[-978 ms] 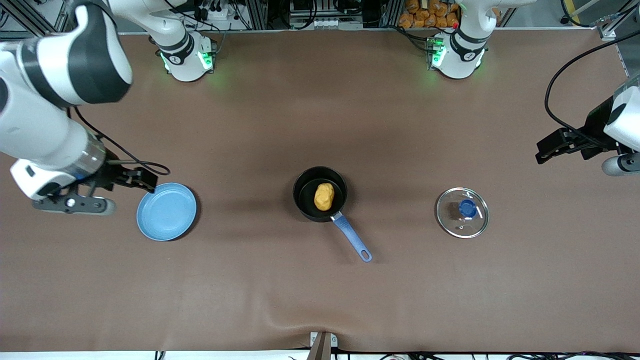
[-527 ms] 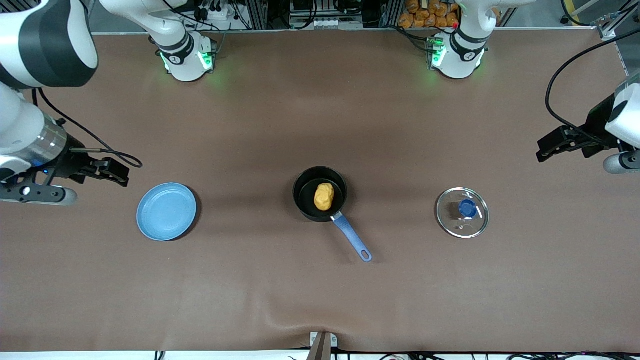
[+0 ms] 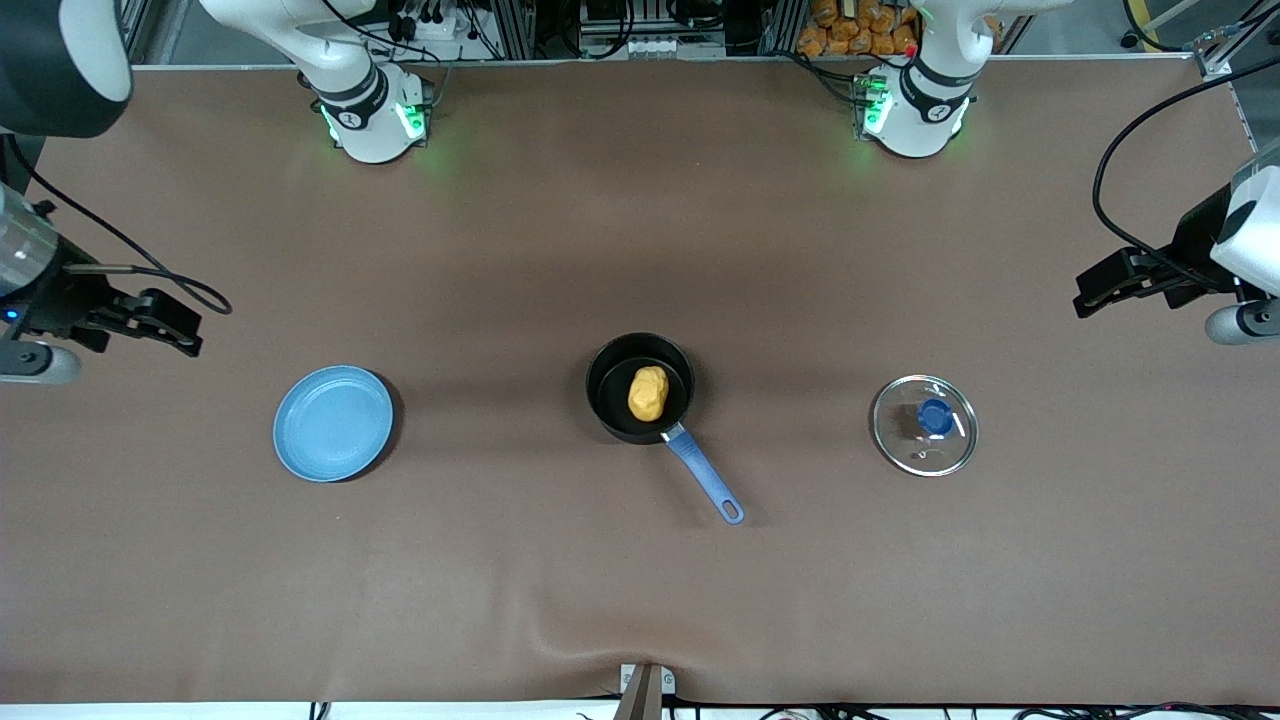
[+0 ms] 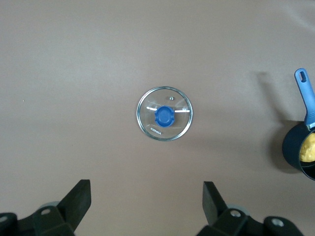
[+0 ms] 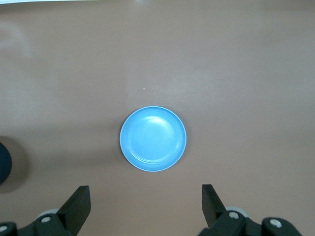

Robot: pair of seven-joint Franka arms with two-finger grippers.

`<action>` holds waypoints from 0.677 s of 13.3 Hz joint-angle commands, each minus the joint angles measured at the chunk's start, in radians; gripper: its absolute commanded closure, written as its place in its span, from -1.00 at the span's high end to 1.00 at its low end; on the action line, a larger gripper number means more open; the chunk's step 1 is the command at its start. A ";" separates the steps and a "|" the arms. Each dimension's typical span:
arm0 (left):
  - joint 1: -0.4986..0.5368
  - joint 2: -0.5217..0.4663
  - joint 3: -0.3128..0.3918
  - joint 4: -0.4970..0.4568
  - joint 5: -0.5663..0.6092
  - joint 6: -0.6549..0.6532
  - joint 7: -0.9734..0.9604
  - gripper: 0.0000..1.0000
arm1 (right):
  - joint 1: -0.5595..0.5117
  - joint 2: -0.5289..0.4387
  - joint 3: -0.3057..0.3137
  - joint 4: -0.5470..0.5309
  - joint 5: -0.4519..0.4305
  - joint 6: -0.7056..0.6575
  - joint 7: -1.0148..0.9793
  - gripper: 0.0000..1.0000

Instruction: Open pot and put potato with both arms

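The black pot (image 3: 640, 388) with a blue handle (image 3: 705, 478) stands uncovered mid-table, and the yellow potato (image 3: 648, 393) lies in it. Part of the pot (image 4: 299, 153) also shows in the left wrist view. The glass lid (image 3: 924, 424) with a blue knob lies flat on the table toward the left arm's end; it shows in the left wrist view too (image 4: 165, 113). My left gripper (image 3: 1095, 290) is open and empty, up in the air at that end. My right gripper (image 3: 165, 325) is open and empty, up in the air at the right arm's end.
A flat light-blue plate (image 3: 333, 422) lies on the brown table toward the right arm's end, empty; it also shows in the right wrist view (image 5: 153, 138). A metal bracket (image 3: 645, 685) sits at the table edge nearest the front camera.
My right gripper has drawn back from over the plate's rim toward the right arm's end of the table and higher. The left gripper has barely moved. Pot, potato and lid are still.
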 commanded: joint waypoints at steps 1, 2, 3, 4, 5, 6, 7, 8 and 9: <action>0.020 -0.025 -0.001 -0.011 0.001 -0.020 0.008 1.00 | -0.036 -0.051 0.020 -0.033 -0.016 -0.026 -0.013 1.00; 0.026 -0.036 -0.003 -0.024 0.001 -0.021 0.009 1.00 | -0.044 -0.057 0.020 -0.033 -0.013 -0.035 -0.013 1.00; 0.032 -0.053 -0.003 -0.050 0.001 -0.021 0.014 1.00 | -0.046 -0.059 0.020 -0.033 -0.013 -0.035 -0.013 1.00; 0.045 -0.073 -0.003 -0.070 0.001 -0.021 0.038 1.00 | -0.046 -0.059 0.020 -0.032 -0.013 -0.035 -0.011 1.00; 0.049 -0.093 0.000 -0.099 -0.011 -0.015 0.066 1.00 | -0.047 -0.062 0.020 -0.030 -0.013 -0.036 -0.011 1.00; 0.040 -0.111 0.020 -0.122 -0.015 -0.008 0.066 1.00 | -0.052 -0.063 0.018 -0.032 -0.015 -0.041 -0.013 1.00; 0.028 -0.126 0.029 -0.135 -0.015 -0.006 0.061 1.00 | -0.058 -0.063 0.020 -0.032 -0.015 -0.047 -0.013 1.00; 0.028 -0.131 0.029 -0.135 -0.015 -0.009 0.060 1.00 | -0.058 -0.065 0.018 -0.032 -0.013 -0.052 -0.013 1.00; 0.020 -0.133 0.031 -0.126 -0.008 -0.011 0.061 1.00 | -0.058 -0.071 0.020 -0.030 -0.013 -0.056 -0.011 1.00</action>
